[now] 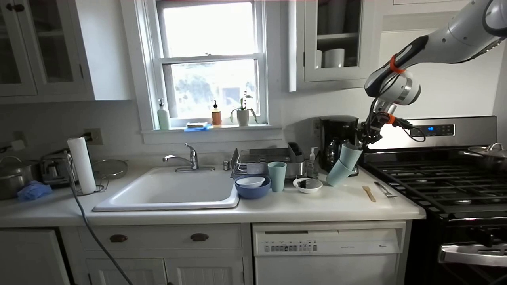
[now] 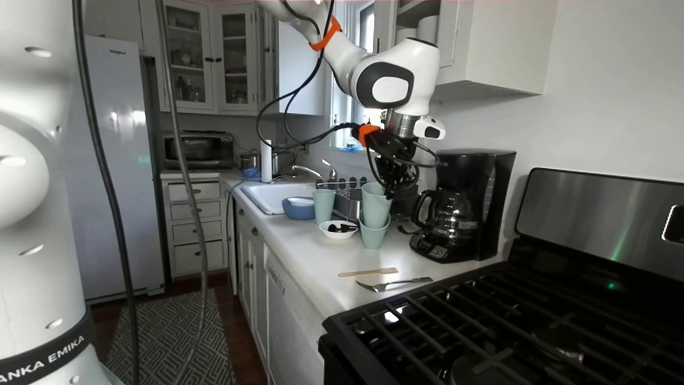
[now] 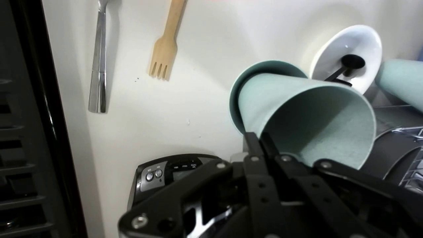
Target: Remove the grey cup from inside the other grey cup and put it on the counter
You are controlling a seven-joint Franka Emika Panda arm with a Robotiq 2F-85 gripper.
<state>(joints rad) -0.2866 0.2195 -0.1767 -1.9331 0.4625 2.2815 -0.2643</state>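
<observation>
The inner grey-green cup [image 1: 350, 155] sits partly inside the outer grey-green cup [image 1: 338, 174]. Both lean over together, most clearly in this exterior view. The inner cup also shows in the other views [image 2: 375, 206] [image 3: 256, 102], with the outer cup below it [image 2: 373, 238] [image 3: 234, 105]. My gripper [image 3: 259, 135] is shut on the inner cup's rim, one finger inside the wall and one outside. In an exterior view the gripper [image 2: 389, 193] is above the pair. The outer cup's base is low over the counter [image 1: 285, 208]; I cannot tell whether it touches.
A similar cup [image 1: 277, 176] stands upright by a blue bowl [image 1: 254, 192] and a white bowl [image 1: 307, 186]. A black coffee maker [image 2: 459, 208] is close beside the gripper. A wooden fork [image 2: 368, 272] and metal fork [image 2: 394, 284] lie near the stove [image 2: 481, 321].
</observation>
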